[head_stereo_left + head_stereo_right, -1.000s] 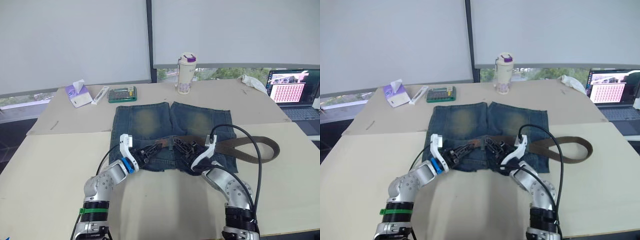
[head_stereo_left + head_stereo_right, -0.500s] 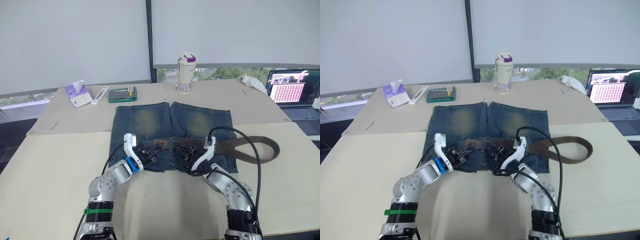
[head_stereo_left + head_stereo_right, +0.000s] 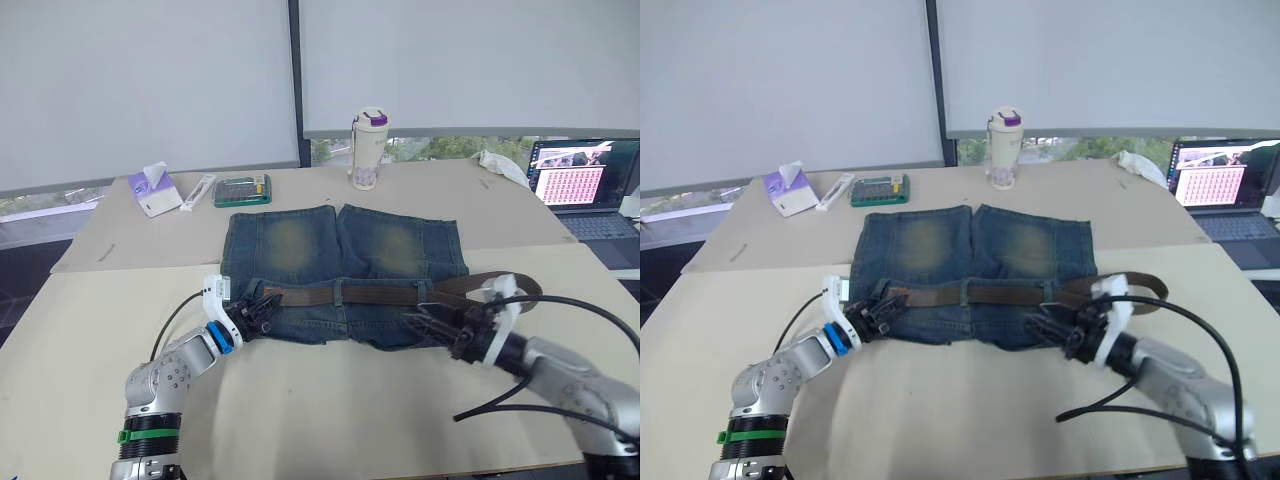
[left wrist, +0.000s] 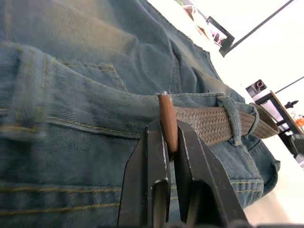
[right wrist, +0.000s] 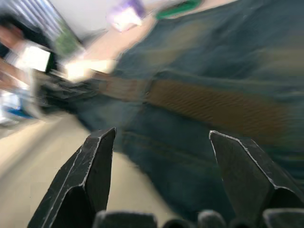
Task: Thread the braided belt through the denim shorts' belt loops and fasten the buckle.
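Note:
The denim shorts (image 3: 340, 270) lie flat mid-table, waistband towards me. The braided belt (image 3: 380, 294) runs along the waistband under the belt loops (image 3: 341, 292) and curves back in a fold (image 3: 520, 285) off the shorts' right side. My left gripper (image 3: 266, 308) is at the waistband's left end, shut on the belt's tapered tip (image 4: 167, 122). In the left wrist view a belt loop (image 4: 232, 118) crosses the strap. My right gripper (image 3: 418, 322) hovers open over the waistband's right part, with the strap (image 5: 204, 102) beyond its fingers (image 5: 97, 171). The buckle is hidden.
At the table's back stand a bottle (image 3: 367, 148), a green box (image 3: 245, 188), a tissue pack (image 3: 155, 187) and a white tube (image 3: 200, 190). A laptop (image 3: 580, 185) and a white cloth (image 3: 500, 162) sit far right. A black cable (image 3: 560, 400) loops beside my right arm.
My left gripper shut on the belt tip and drew it left along the waistband. My right gripper opened, let go of the belt and moved right.

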### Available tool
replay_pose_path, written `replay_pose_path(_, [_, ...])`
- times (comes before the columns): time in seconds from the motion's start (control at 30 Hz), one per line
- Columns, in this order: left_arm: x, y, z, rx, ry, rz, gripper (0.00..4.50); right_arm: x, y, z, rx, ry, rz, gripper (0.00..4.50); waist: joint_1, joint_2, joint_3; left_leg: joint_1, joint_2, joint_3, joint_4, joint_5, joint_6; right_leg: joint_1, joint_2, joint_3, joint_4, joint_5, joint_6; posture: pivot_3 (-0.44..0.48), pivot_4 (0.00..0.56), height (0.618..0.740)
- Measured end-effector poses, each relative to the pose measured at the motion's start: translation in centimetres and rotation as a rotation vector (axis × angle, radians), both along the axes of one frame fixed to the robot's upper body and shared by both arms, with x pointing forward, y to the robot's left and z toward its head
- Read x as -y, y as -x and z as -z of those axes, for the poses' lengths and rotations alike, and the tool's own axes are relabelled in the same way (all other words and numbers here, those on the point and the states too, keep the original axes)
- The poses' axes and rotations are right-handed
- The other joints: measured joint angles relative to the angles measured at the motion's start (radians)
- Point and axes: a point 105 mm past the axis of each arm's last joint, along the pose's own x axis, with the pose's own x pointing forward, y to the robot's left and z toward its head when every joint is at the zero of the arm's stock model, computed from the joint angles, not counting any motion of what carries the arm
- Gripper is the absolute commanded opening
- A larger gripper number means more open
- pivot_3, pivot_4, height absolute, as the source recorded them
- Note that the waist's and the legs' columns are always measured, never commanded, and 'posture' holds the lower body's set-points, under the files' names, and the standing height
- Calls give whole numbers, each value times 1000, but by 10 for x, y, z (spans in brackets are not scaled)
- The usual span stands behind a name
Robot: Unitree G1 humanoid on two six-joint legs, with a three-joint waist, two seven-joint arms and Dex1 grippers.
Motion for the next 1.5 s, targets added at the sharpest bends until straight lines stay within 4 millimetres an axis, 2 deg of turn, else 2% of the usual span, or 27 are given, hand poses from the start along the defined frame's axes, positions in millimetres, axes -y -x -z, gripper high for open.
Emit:
replay_pose_path(0.03, [-1,0,0,1,-7,-2,0,8,-2,4,-5,47,20,3501,3,-1,0,0,0,0,0,0,0,0,0,-1,0,4,-6,0,150,740])
replay_pose_path(0.1, [-1,0,1,2,-13,-2,0,19,-5,14,-29,102,50,3501,11,-1,0,-1,1,0,0,0,0,0,-1,0,0,4,-7,0,150,740])
replay_pose_path(0.23, [8,-2,0,19,-19,18,0,27,-6,40,-89,248,54,3501,24,-1,0,-1,0,0,1,0,-1,0,-3,0,0,4,-7,0,150,740])
replay_pose_path(0.27, [10,-1,1,19,-19,26,0,27,-8,41,-77,299,45,3501,24,-1,0,0,-1,0,1,1,-1,0,-3,0,0,4,-7,0,150,740])
replay_pose_path(0.37, [17,0,1,21,-17,51,0,31,-11,44,-68,384,35,2717,26,-5,-1,2,0,0,1,1,-1,5,-3,-1,-1,4,-7,0,150,740])
replay_pose_path(0.57, [26,-1,-2,43,-34,86,0,41,-19,51,-43,497,73,586,26,-10,-1,11,0,-2,1,0,-1,15,-3,-2,-3,0,0,0,150,740])
replay_pose_path(0.63, [36,-4,-4,54,-32,104,0,44,-18,54,-34,550,76,32,32,-12,-2,12,-1,-2,1,0,-1,16,-4,-3,-3,-1,1,0,150,740])
replay_pose_path(0.73, [47,-5,-7,64,-18,132,0,48,-18,54,-20,583,91,32,42,-16,-4,13,-1,-3,1,0,-1,17,-4,-2,-4,-1,2,0,150,740])
replay_pose_path(0.83, [47,-5,-7,65,-19,137,0,48,-16,50,0,469,157,32,48,-16,-3,12,-1,-5,1,0,-1,16,-5,-2,-3,-1,2,0,150,740])
replay_pose_path(1.0, [47,-5,-6,65,-22,142,0,57,-8,46,-27,374,214,1648,48,-11,-1,11,-1,-5,1,0,-1,14,-5,0,-3,-1,2,0,150,740])
replay_pose_path(1.1, [47,-5,-6,65,-25,143,0,65,6,49,-84,387,217,2741,48,-9,-1,9,-1,-4,1,0,0,13,-5,-1,-3,-1,2,0,150,740])
replay_pose_path(1.13, [47,-5,-6,65,-26,142,0,66,8,49,-96,393,210,2981,46,-10,-1,9,-1,-4,1,0,0,13,-5,-1,-3,-1,2,0,150,740])
replay_pose_path(1.27, [48,-4,-5,64,-33,145,0,63,10,50,-120,399,202,4394,39,-11,0,10,-1,-4,1,0,0,13,-4,-1,-3,-2,3,0,150,740])
replay_pose_path(1.33, [48,-5,-5,64,-35,144,0,63,10,50,-127,398,204,4455,37,-11,1,10,0,-4,0,0,0,13,-4,-1,-3,-2,3,0,150,740])
replay_pose_path(1.37, [48,-5,-5,64,-36,144,0,62,9,50,-130,395,203,4303,36,-12,1,10,0,-4,0,0,0,13,-4,-1,-3,-2,3,0,150,740])
replay_pose_path(1.5, [48,-5,-5,64,-38,144,0,52,6,54,-139,374,178,3014,27,-13,1,11,0,-4,0,0,0,14,-3,-1,-3,-2,3,0,150,740])
